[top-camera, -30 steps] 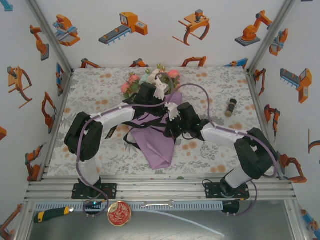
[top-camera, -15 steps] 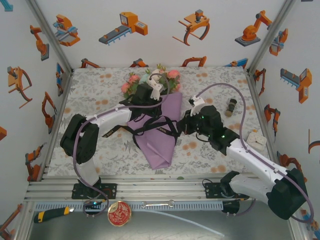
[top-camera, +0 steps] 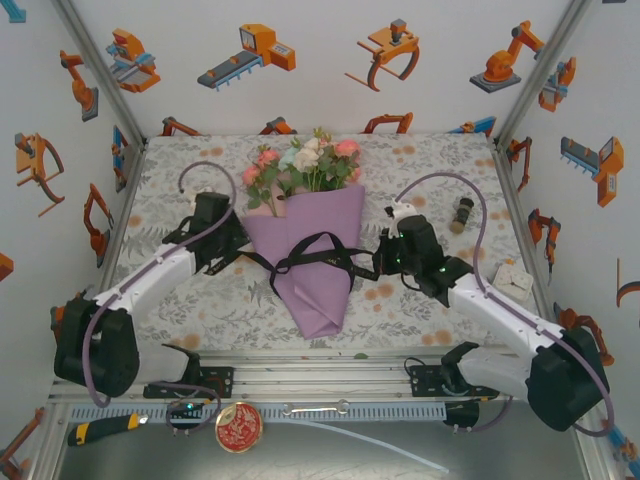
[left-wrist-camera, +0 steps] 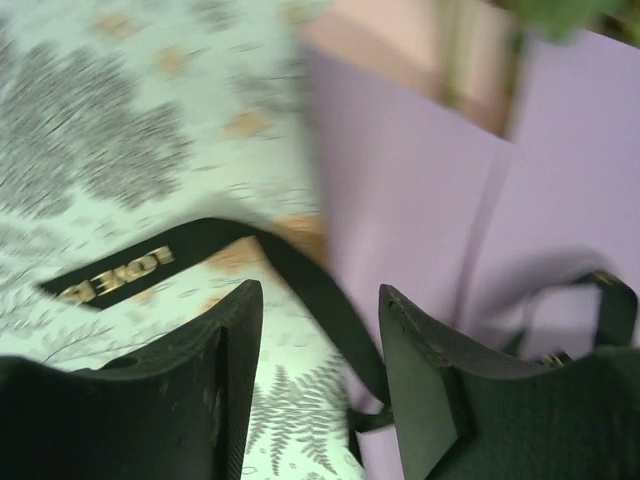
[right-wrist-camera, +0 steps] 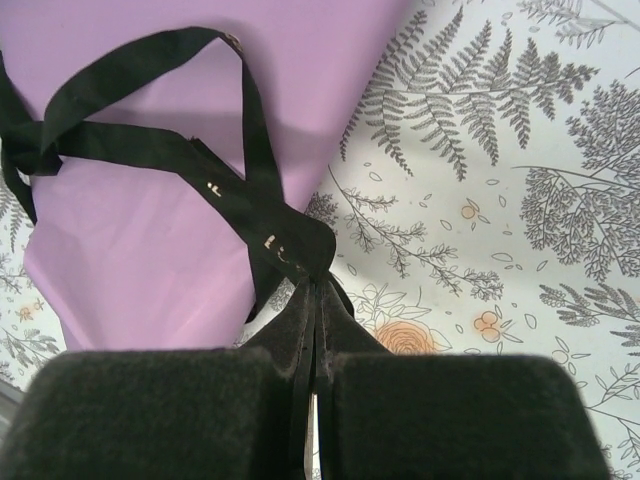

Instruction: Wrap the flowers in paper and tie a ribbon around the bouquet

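Note:
The bouquet lies in the middle of the table, its flowers [top-camera: 305, 165] sticking out of the far end of the lilac paper [top-camera: 312, 285] cone. A black ribbon [top-camera: 318, 256] crosses the cone, knotted near its left side. My left gripper [top-camera: 236, 250] hovers at the cone's left edge, open. In the left wrist view the ribbon [left-wrist-camera: 200, 245] runs over the cloth beneath the left gripper [left-wrist-camera: 320, 300] toward the paper [left-wrist-camera: 440, 200], untouched. My right gripper [top-camera: 378, 262] sits just right of the cone. In the right wrist view that gripper [right-wrist-camera: 316, 285] is shut on a ribbon [right-wrist-camera: 150, 145] end beside the paper [right-wrist-camera: 150, 240].
A small dark cylinder [top-camera: 464, 214] stands at the right of the floral tablecloth, and a white piece [top-camera: 513, 275] lies by the right wall. On the front rail lie a yellow-handled tool [top-camera: 100, 428] and a round red tin [top-camera: 239, 427]. Walls close off three sides.
My left gripper opened, let go of the ribbon and drew back from over the flowers to the cone's left side. The right arm swung out rightward, still pinching its ribbon end.

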